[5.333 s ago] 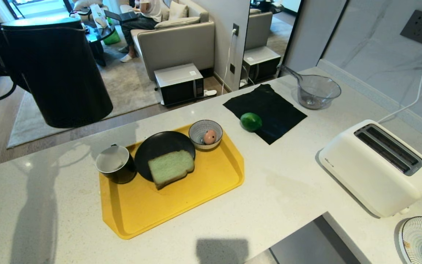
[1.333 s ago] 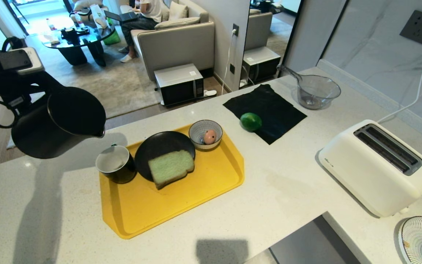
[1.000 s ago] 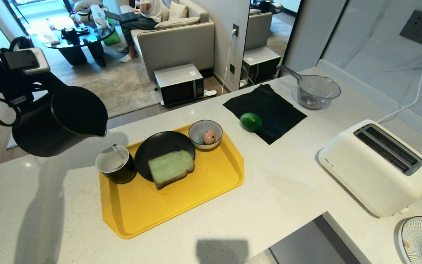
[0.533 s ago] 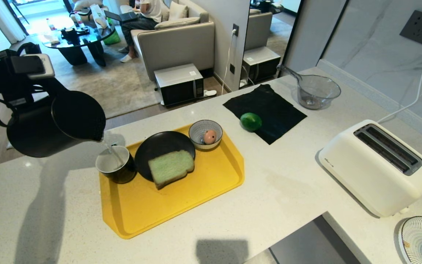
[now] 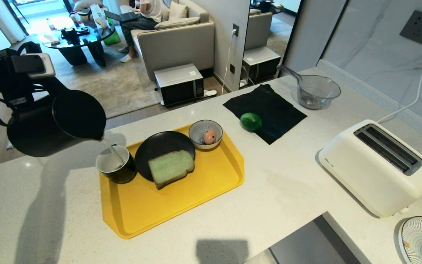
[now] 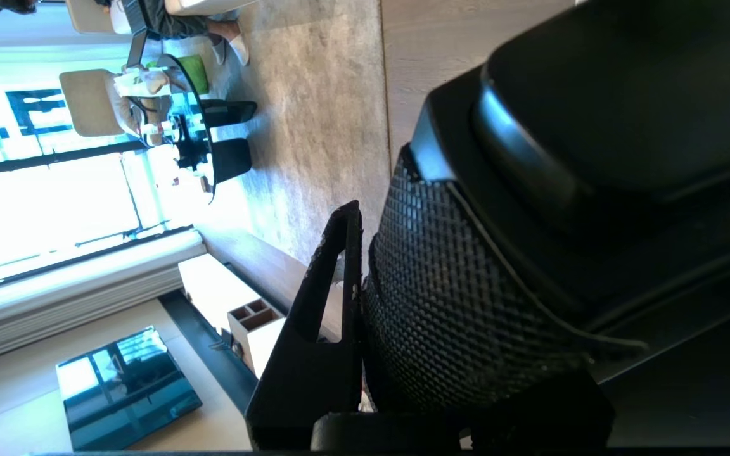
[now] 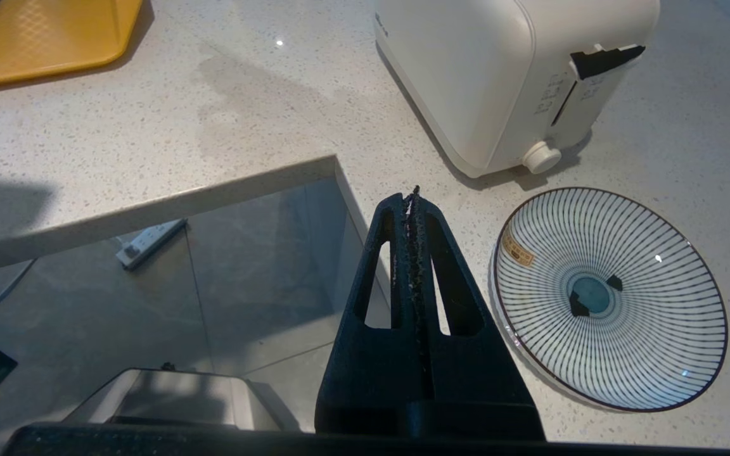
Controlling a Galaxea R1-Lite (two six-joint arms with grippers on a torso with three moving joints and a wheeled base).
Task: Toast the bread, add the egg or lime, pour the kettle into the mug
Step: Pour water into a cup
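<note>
Pouring: head view, kettle (image 5: 55, 123) tipped so its spout feeds the mug (image 5: 115, 168) on the tray (image 5: 181, 205).
Left wrist: left tool (image 6: 365, 316) clamps kettle handle.
Right wrist: right tool (image 7: 413, 253) closed, idle beside toaster (image 7: 498, 69).

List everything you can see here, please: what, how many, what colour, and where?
kettle: 1, black, tilted over the mug, pouring
mug: 1, black, white inside, on tray
tray: 1, yellow, on counter
plate: 1, black, on tray
bread: 1, pale green, on plate
striped bowl: 1, on tray
egg: 1, pinkish, in bowl
lime: 1, green, on black cloth
glass bowl: 1, clear
toaster: 1, white
striped dish: 1, beside toaster
left tool: shut on kettle handle
right tool: shut, empty
</note>
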